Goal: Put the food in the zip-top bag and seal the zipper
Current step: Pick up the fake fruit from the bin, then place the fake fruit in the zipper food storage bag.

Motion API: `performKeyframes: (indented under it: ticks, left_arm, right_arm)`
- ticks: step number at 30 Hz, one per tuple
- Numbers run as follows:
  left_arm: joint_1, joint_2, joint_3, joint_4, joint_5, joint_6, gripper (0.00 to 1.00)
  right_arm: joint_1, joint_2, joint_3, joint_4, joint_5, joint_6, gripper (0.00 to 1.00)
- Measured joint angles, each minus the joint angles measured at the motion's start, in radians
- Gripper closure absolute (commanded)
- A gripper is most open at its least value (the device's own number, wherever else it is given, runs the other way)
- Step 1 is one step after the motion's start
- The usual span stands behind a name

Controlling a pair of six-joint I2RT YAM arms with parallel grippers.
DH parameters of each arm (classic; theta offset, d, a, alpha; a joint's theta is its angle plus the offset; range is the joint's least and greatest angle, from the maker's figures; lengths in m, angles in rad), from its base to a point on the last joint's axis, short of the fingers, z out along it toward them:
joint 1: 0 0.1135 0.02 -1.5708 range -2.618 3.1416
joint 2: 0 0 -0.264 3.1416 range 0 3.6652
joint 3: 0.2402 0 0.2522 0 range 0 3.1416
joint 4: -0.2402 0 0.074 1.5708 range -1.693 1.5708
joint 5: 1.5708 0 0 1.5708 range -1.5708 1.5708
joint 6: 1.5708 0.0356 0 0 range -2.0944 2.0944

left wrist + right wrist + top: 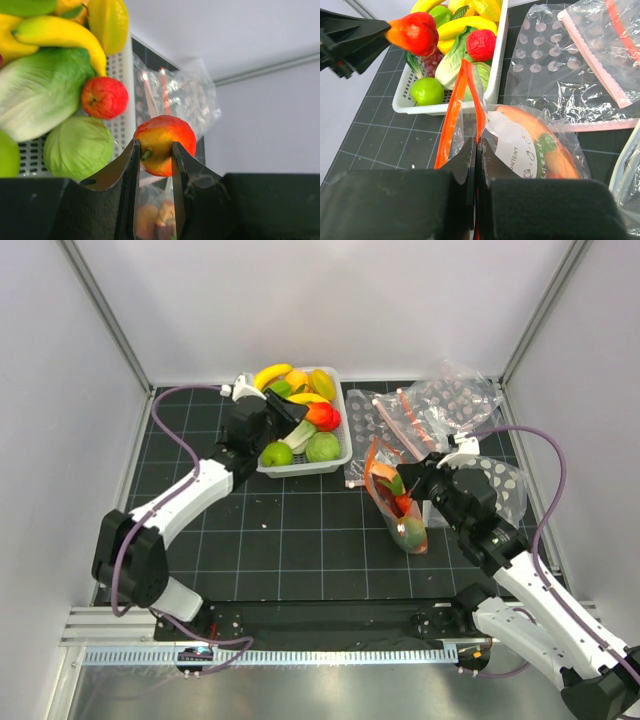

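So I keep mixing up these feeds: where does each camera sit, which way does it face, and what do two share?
Top external: above, behind the bases, looking down; both arms show, left gripper at the white tub, right gripper at the zip-top bag.
Left wrist: on the left arm, looking along its fingers, clamped on a red-orange fruit beside the tub.
Right wrist: on the right arm, looking past its fingers, shut on the zipper, toward the tub.
Shared: both wrist views show that fruit and the tub.
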Motion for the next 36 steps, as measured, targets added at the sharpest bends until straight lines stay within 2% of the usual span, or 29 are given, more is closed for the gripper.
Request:
performKeyframes:
  ticks: [5, 9, 16, 24, 30, 36]
  left_arm:
    - [-0.051, -0.116, -0.059, -0.021, 0.077, 0.01, 1.0]
    - [-0.163, -0.188, -0.074, -0.045, 0.116, 0.053, 1.0]
    - [-0.354, -0.248, -0.088, -0.073, 0.119, 0.213, 1.0]
    - [-0.397, -0.216, -0.089, -0.086, 0.104, 0.374, 1.0]
    - [-0.49, -0.119, -0.062, -0.108, 0.066, 0.465, 1.0]
    - [-0.543, -0.099, -0.043, -0.127, 0.04, 0.528, 1.0]
  right_arm:
    - [0.0, 0.015, -0.008, 0.024, -0.022, 0.0, 0.99]
    - [0.0, 0.021, -0.01, 0.033, -0.037, 0.001, 0.99]
    - [0.0, 0.021, -0.011, 0.039, -0.066, 0.004, 0.99]
    - [0.0, 0.003, -0.034, 0.066, -0.095, 0.011, 0.99]
    - [0.0, -0.048, -0.061, 0.098, -0.148, 0.018, 0.99]
    - [0.0, -0.088, -0.084, 0.144, -0.21, 0.026, 0.99]
